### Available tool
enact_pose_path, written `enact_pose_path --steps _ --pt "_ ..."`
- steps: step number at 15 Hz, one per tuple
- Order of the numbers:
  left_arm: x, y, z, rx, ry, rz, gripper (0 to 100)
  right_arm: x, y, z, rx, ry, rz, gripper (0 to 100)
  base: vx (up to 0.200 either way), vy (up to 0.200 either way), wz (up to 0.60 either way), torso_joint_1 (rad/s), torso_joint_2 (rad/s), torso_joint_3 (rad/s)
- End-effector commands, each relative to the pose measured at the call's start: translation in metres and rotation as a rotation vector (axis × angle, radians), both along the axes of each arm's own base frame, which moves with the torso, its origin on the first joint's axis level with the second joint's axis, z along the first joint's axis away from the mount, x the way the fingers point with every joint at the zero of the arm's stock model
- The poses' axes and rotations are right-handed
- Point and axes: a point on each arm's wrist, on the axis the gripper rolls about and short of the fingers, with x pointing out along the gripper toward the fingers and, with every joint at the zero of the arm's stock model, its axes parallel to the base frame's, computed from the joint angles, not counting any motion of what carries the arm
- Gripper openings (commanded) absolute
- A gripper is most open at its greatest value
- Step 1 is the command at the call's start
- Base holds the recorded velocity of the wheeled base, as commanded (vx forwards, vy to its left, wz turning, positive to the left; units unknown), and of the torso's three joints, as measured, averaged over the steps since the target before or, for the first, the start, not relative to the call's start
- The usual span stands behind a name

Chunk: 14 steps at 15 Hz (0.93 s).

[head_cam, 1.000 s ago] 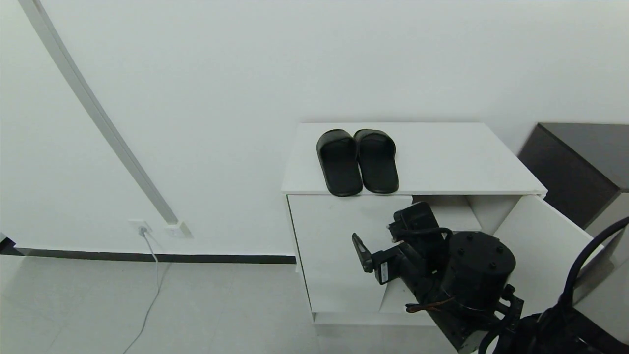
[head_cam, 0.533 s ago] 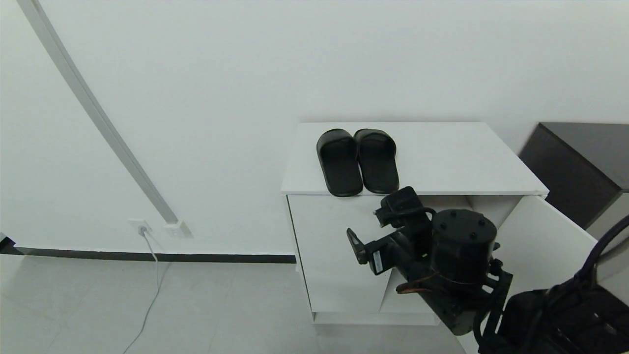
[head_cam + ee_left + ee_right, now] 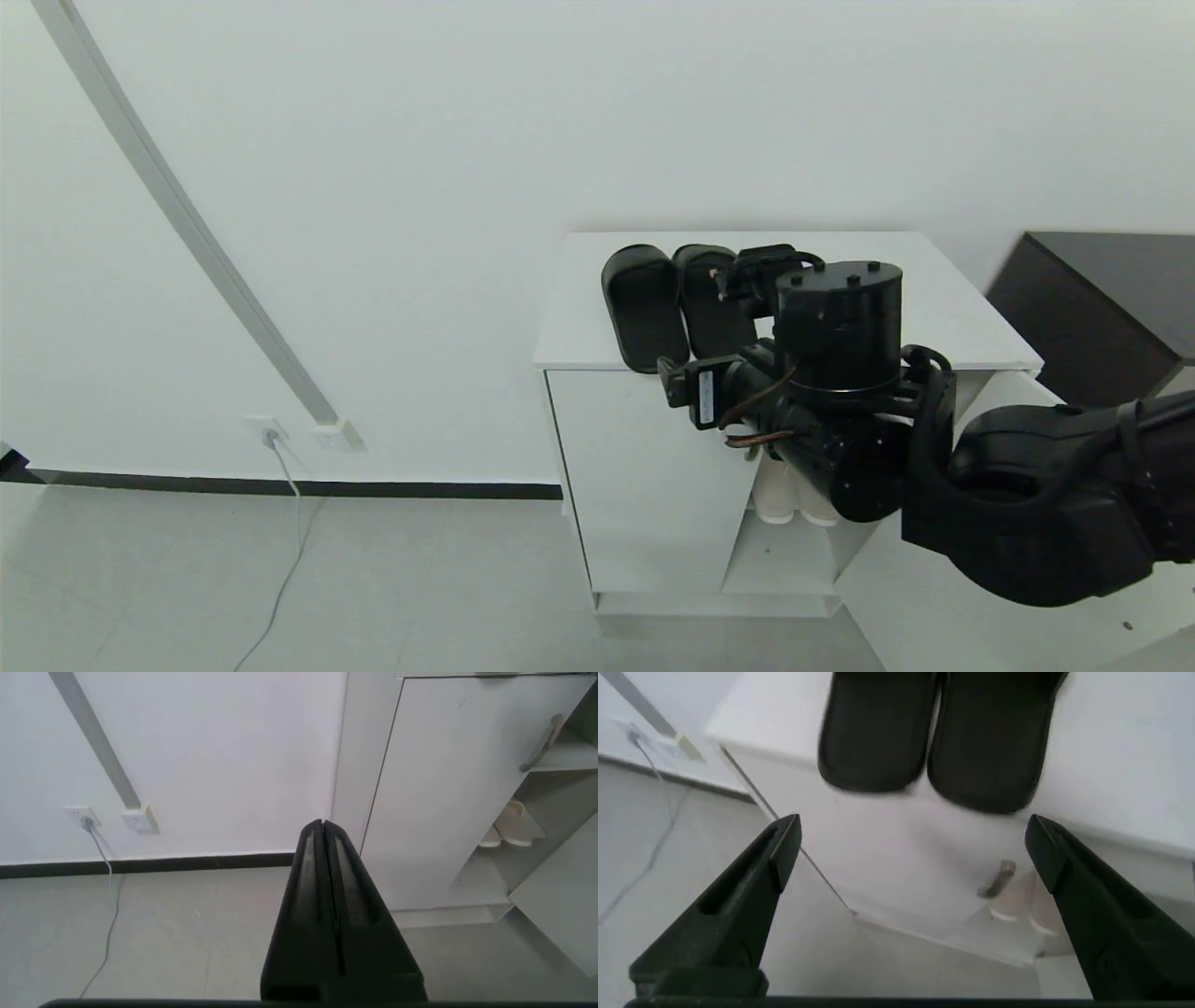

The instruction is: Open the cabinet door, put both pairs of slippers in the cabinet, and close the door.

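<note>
"Where does the black pair sit?"

"The black slippers [image 3: 644, 308] lie side by side on the cabinet [image 3: 952, 317] top, just right of the head view's centre, heels at its front edge."

"And the right gripper [image 3: 913, 831]?"

"Close before them, fingers spread wide, nothing between."

"The left gripper [image 3: 325, 845]?"

"Fingers pressed flat together, empty (it points toward the wall just left of the cabinet)."

"The other pair?"

"The white slippers [image 3: 509, 826] rest on a shelf inside, behind the open right door [image 3: 896, 607] at the head view's lower right."
</note>
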Motion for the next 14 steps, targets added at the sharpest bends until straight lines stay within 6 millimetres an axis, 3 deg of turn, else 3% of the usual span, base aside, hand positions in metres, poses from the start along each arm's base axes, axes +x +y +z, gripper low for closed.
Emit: enact_pose_path --steps 1,2,9,14 --pt "0.000 0.000 0.000 -0.002 0.001 0.000 0 0.000 0.001 0.005 0.012 -0.010 0.000 100 0.000 0.000 0.00 0.000 0.00 0.000" --pt "0.000 0.000 0.000 -0.002 0.001 0.000 0 0.001 0.002 0.004 0.011 -0.009 0.001 100 0.000 0.000 0.00 0.000 0.00 0.000" --pt "0.000 0.000 0.000 -0.001 0.001 0.000 0 0.004 0.005 -0.010 -0.003 0.004 -0.001 100 0.200 0.000 0.00 0.000 0.00 0.000" --pt "0.000 0.000 0.000 -0.002 0.001 0.000 0 0.019 0.018 -0.034 -0.003 -0.021 -0.004 100 0.000 0.000 0.00 0.000 0.00 0.000"
